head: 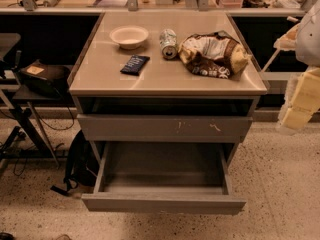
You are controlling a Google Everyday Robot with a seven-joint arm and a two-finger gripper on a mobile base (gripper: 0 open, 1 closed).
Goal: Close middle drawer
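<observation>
Since it's pulled way out toward the camera, the wide, shallow grey middle drawer (164,203) shows its whole grey inside. The front is plain and flat with no handle. It sits low in the grey cabinet (81,105), right under the grey drawer front with pale scratch marks (165,127), which is poking out a little too. So that's two drawers I can count.

On the beige tabletop (100,81), left to right:
- one pale round bowl (129,36)
- one small dark blue packet (135,64), lying flat
- one silver can (168,43), on its side
- one crumpled brown-and-white snack bag (214,55), just beside the can

Four items total.

Left of the cabinet there's one black bag (42,76) up on a stand and one black backpack (77,164) on the speckled floor (280,184).

At the far right edge, the cream, blocky gripper (299,104) hangs beside the cabinet, higher than the scratched front and well apart from the middle drawer. I can't tell whether it's spread or pressed together.
</observation>
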